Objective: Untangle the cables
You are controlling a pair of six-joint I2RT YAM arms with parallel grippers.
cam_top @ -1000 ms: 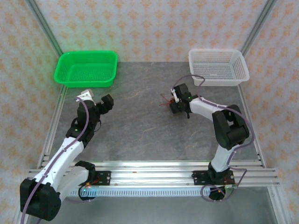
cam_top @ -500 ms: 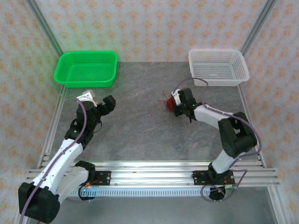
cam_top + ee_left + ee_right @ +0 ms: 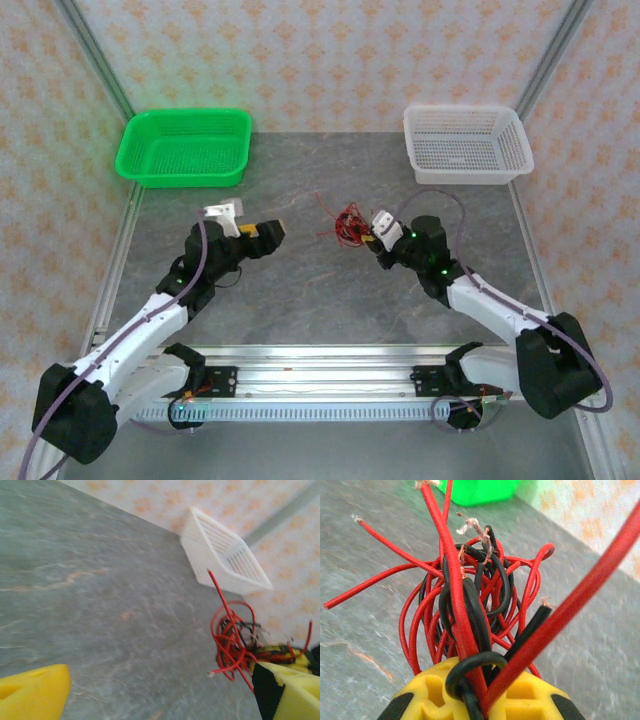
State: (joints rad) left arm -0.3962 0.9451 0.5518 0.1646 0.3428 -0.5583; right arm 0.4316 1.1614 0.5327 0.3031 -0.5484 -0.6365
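The cables are a tangled bunch of thin red and black wires near the middle of the table. My right gripper is shut on the bunch's right side. In the right wrist view the cables rise out from between the closed yellow fingers, with loose ends fanning upward. My left gripper stands open to the left of the bunch, apart from it. In the left wrist view the cables hang beyond its right finger, and nothing lies between its fingers.
A green basket sits at the back left and a white basket at the back right; the white basket also shows past the bunch. Bare grey tabletop lies between the arms.
My right arm has risen and its gripper has closed on the bunch, which shifted slightly left. My left gripper has moved right toward the bunch.
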